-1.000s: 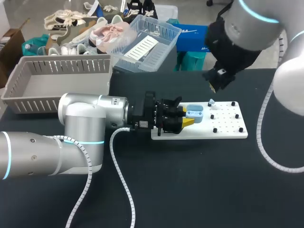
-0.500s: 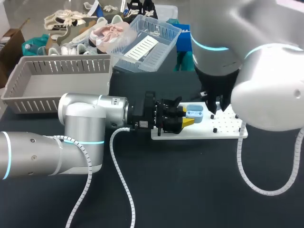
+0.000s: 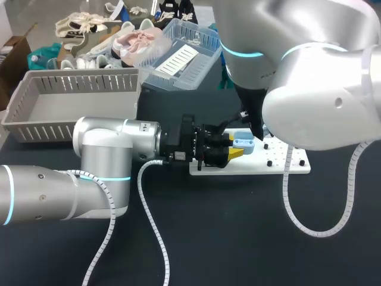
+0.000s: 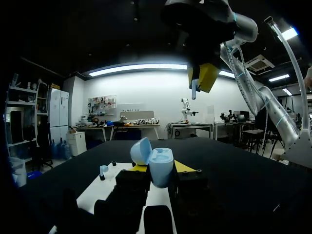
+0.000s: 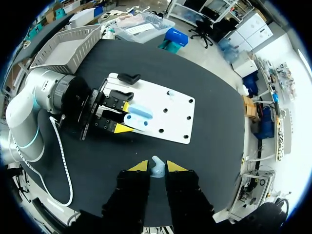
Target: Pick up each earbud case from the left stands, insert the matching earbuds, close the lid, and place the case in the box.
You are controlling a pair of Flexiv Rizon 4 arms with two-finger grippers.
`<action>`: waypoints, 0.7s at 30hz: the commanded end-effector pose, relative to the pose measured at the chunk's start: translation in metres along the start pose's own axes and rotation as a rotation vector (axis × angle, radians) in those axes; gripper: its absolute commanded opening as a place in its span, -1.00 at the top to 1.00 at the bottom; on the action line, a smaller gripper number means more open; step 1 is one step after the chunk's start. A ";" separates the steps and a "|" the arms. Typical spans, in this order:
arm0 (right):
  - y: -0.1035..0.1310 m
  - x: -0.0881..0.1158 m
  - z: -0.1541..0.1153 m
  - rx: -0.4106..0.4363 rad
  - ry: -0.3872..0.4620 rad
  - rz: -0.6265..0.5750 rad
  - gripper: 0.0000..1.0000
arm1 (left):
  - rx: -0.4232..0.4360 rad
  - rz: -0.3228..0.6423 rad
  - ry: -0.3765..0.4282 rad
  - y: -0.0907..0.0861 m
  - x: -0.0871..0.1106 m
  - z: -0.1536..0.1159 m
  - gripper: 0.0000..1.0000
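Between the yellow tips of the left gripper [image 4: 161, 168]: the open earbud case [image 4: 161, 165]; the right gripper [image 5: 157, 167] holds one earbud [image 5: 157, 165].
Left fingers press the light-blue case from two sides, a case-width apart, its lid [image 4: 141, 150] lifted, over the nine o'clock end of the white board [image 3: 280, 167] in the head view. Right fingers stand almost together, pinching the small light-blue earbud high above the board. A second earbud [image 5: 170, 92] sits on the board, apart from the case. Well apart, at ten o'clock from the left gripper in the head view, stands the grey box [image 3: 77, 83].
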State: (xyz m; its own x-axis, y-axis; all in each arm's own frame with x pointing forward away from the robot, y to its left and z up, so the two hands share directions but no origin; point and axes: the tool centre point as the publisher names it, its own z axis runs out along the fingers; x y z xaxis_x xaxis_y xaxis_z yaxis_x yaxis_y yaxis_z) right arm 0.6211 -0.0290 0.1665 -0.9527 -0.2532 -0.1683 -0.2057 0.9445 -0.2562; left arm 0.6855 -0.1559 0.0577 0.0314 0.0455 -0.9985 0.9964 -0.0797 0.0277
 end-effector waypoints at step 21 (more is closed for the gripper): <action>0.007 -0.034 0.006 -0.005 0.174 0.280 1.00 | 0.002 0.000 0.000 0.001 0.001 0.000 1.00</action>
State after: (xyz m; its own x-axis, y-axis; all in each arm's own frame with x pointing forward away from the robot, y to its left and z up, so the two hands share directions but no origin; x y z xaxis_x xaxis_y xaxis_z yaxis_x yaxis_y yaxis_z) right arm 0.6467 -0.0170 0.1668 -0.9930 0.0445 -0.1093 0.0676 0.9736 -0.2180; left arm 0.6855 -0.1559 0.0577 0.0314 0.0456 -0.9985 0.9964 -0.0797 0.0277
